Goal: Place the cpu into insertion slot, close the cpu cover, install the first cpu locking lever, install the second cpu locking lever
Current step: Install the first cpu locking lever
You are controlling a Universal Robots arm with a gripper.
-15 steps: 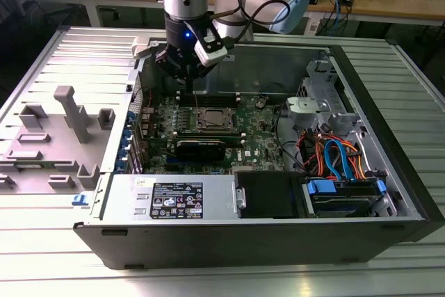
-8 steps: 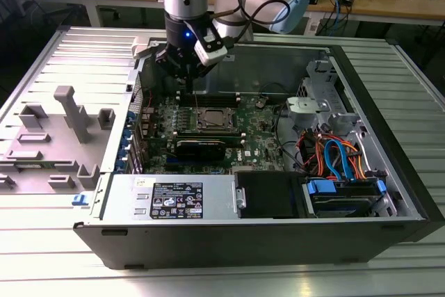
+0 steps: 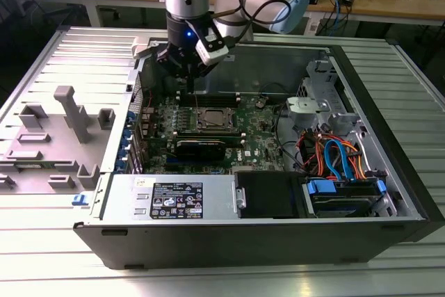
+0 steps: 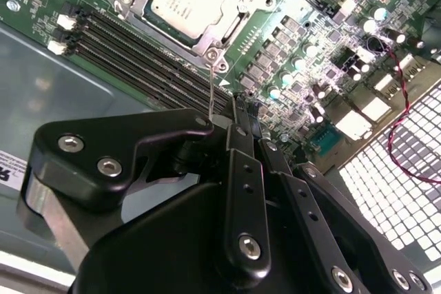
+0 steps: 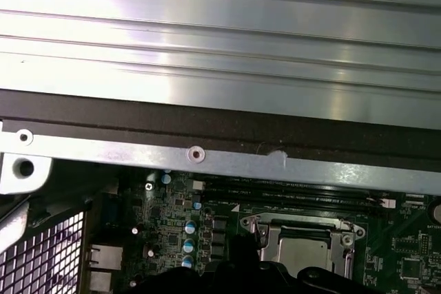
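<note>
Cpu (image 4: 185,1): small silvery-grey square chip, seated beneath thin silver frame cover (image 4: 219,34).
My hand (image 4: 238,107): black, clenched, above green board (image 4: 34,12).

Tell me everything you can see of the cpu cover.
The cpu cover is a thin, shiny silver metal frame with a large square window. It lies flat on the green board, closed over the cpu, whose grey top shows through the window. A thin wire lever runs from beside one corner toward the gripper.
</note>
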